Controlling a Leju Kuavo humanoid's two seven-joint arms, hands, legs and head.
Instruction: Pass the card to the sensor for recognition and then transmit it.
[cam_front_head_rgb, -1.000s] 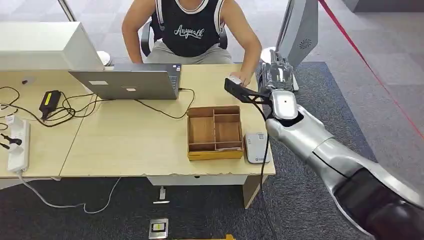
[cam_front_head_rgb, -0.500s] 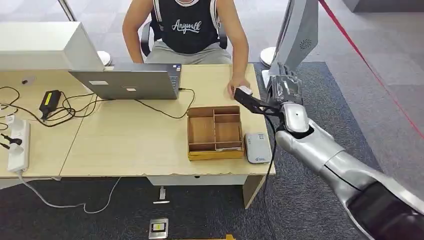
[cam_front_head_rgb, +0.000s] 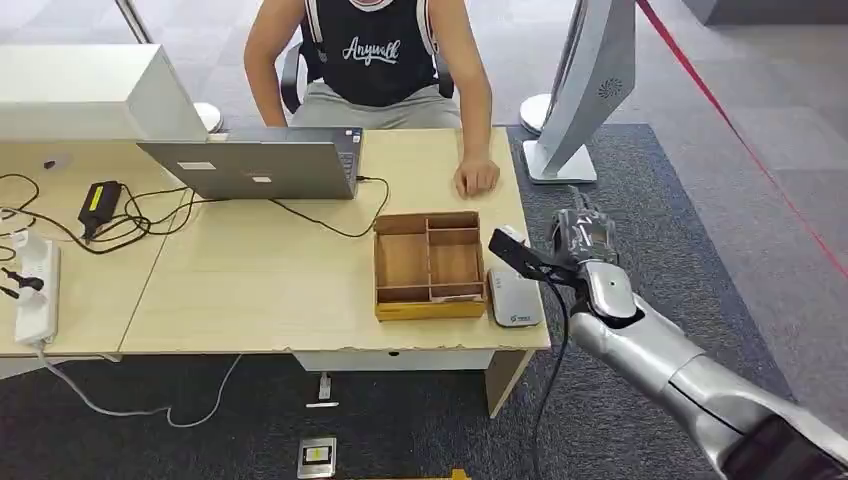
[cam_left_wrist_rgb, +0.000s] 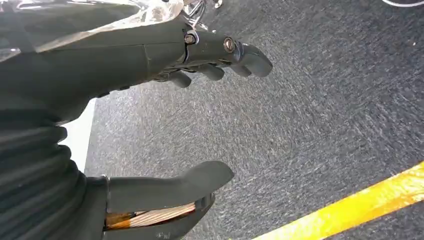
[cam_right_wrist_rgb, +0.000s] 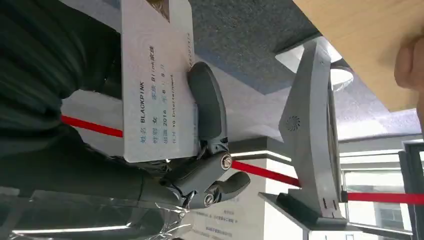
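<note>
Beyond the right edge of the pale wooden worktop (cam_front_head_rgb: 250, 280), the right hand (cam_front_head_rgb: 572, 240) hangs over dark grey carpet, thumb and fingers pinching a white printed ID card (cam_right_wrist_rgb: 156, 85). Seen from the head, the card sits at the hand's worktop side, above and just beside the white and grey card sensor (cam_front_head_rgb: 514, 296). That sensor lies flat at the worktop's right front corner, touching or nearly touching the brown divided cardboard tray (cam_front_head_rgb: 428, 265). A seated person's hand (cam_front_head_rgb: 476, 177) rests on the worktop behind the tray, near a grey open laptop (cam_front_head_rgb: 255, 166). A tall grey curved stand (cam_front_head_rgb: 585, 90) rises from the floor further back. Left hand (cam_left_wrist_rgb: 165, 125) hangs over carpet, fingers spread apart, nothing held.
</note>
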